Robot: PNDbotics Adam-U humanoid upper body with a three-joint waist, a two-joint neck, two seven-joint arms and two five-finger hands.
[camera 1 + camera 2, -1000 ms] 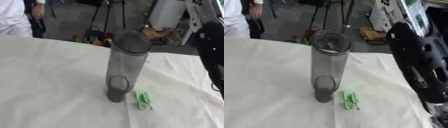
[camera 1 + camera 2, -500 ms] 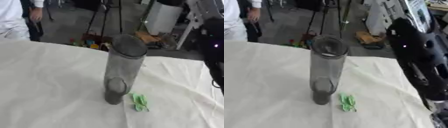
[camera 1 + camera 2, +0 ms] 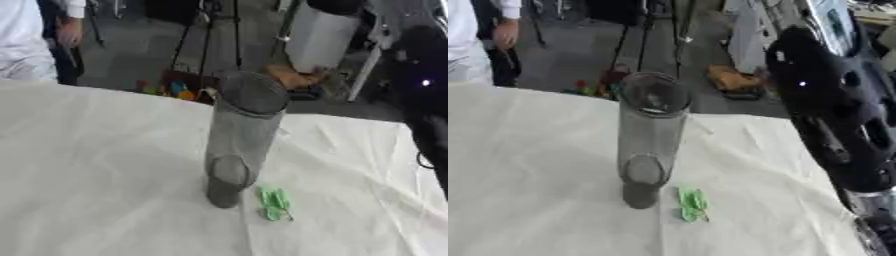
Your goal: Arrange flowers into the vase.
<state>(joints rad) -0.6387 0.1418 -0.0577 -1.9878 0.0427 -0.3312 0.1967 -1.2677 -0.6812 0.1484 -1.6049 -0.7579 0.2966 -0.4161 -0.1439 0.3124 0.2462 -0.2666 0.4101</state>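
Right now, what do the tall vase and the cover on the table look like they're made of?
The vase looks like clear, smoky-grey glass or plastic: the cloth shows through its wall and its rim catches light; which of the two I cannot tell. The table cover looks like matte off-white fabric, since it lies in soft creases and wrinkles. The small green thing beside the vase is too unclear to judge.

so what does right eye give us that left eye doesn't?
Right eye only: much more of the robot's black right arm, running down the right side with its silver joint at the bottom corner. Left eye only: the white cylinder on the floor behind the table, seen whole. Both: the upright clear vase, holding no flowers, green leaf piece beside its base, white tablecloth. Both show a person's hand.
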